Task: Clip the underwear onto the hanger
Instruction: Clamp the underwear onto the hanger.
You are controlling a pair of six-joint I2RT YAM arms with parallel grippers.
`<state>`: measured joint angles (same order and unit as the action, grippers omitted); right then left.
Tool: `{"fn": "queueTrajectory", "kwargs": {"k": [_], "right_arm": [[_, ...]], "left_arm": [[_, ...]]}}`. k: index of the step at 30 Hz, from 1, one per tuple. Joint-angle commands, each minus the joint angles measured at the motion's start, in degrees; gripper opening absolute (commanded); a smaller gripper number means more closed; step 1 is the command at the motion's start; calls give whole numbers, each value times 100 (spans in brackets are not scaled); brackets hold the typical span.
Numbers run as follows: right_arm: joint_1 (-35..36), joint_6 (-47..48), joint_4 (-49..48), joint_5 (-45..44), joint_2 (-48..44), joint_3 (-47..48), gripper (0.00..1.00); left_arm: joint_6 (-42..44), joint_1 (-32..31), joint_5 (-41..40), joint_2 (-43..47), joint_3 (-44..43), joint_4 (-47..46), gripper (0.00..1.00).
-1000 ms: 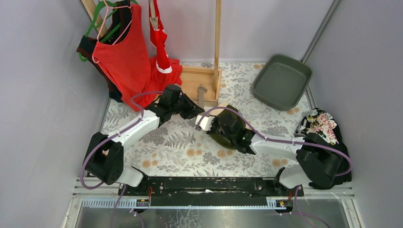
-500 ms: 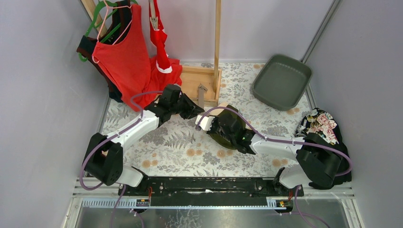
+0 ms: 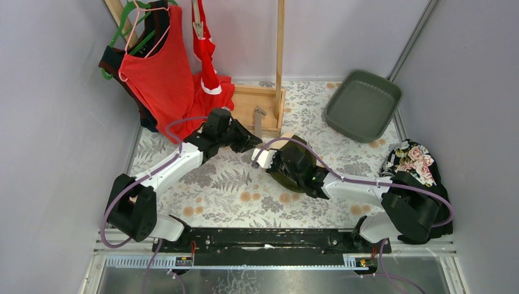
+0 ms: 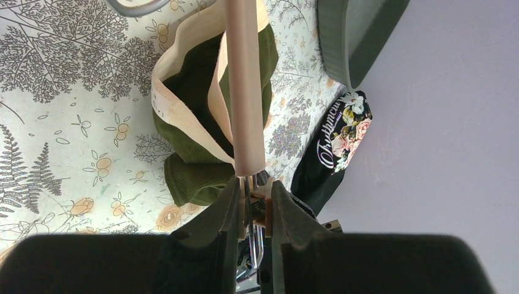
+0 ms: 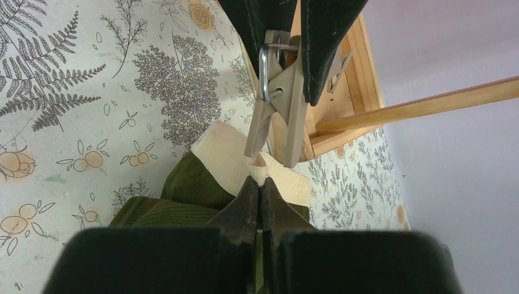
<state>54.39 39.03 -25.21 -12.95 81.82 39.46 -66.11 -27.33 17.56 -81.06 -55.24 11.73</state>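
Counting 2 briefs: 1 olive brief [image 4: 196, 165] lying mid-bench [image 3: 232, 184], 1 red brief [image 3: 203, 46] hanging at 11 o'clock from a hanger clip [image 3: 197, 27]. 2 tools are meeting nose to nose at centre. Left tool [image 4: 251, 195] is squeezing 1 clip [image 5: 278, 110], fingers clamped on it. Right tool [image 5: 260, 184] is pinching the cream waistband [image 5: 226, 159], jaws together, holding a fold up at the clip's tips; biting or just touching, cannot tell. 1 red tank top [image 3: 156, 76] is hanging at 10 o'clock, 1 green tray [image 3: 361, 107] sitting at 2 o'clock, 1 floral cloth [image 3: 415, 162] lying at 3 o'clock. 1 wooden post [image 3: 281, 49] is standing at 12 o'clock, just behind the clip, crowding both tools.
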Motion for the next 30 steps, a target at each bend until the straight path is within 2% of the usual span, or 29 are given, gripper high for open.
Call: {"fn": "queueTrajectory", "kwargs": {"k": [1, 13, 30], "right_arm": [[51, -63, -379, -120, 10, 151, 0], [54, -152, -412, 2, 88, 246, 0], [55, -332, -358, 201, 143, 195, 0]], "left_arm": [[32, 26, 51, 163, 95, -83, 0], [-114, -45, 196, -50, 236, -382, 0], [-300, -51, 216, -265, 5, -517, 0]]}}
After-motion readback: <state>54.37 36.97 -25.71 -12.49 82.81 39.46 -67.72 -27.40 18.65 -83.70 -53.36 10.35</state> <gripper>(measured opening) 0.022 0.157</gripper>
